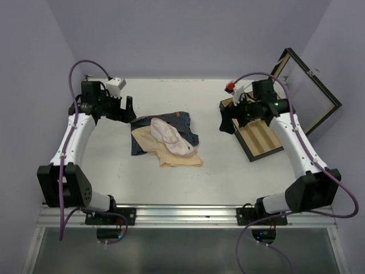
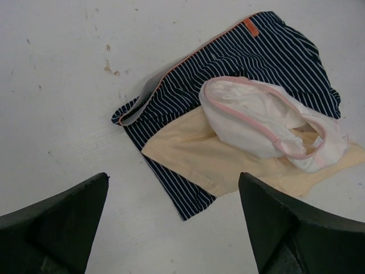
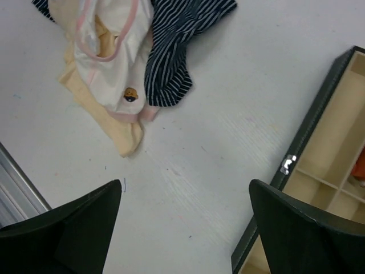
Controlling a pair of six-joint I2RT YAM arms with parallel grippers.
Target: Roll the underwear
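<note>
The three underwear lie in one heap at the table's middle. The navy striped one [image 1: 185, 123] is at the bottom, the beige one [image 1: 171, 154] on it, the pink-and-white one [image 1: 171, 137] on top. The left wrist view shows the navy one [image 2: 274, 57], the beige one [image 2: 194, 154] and the pink-and-white one [image 2: 256, 117]. The right wrist view shows them too [image 3: 114, 63]. My left gripper [image 1: 129, 108] [image 2: 174, 217] is open and empty, above the table just left of the heap. My right gripper [image 1: 226, 121] [image 3: 185, 222] is open and empty, above bare table between heap and box.
A compartmented wooden box [image 1: 259, 137] with its glass lid [image 1: 308, 91] standing open sits at the right, under my right arm. Its dark rim [image 3: 296, 165] shows in the right wrist view. A metal rail [image 1: 182, 214] runs along the table's near edge.
</note>
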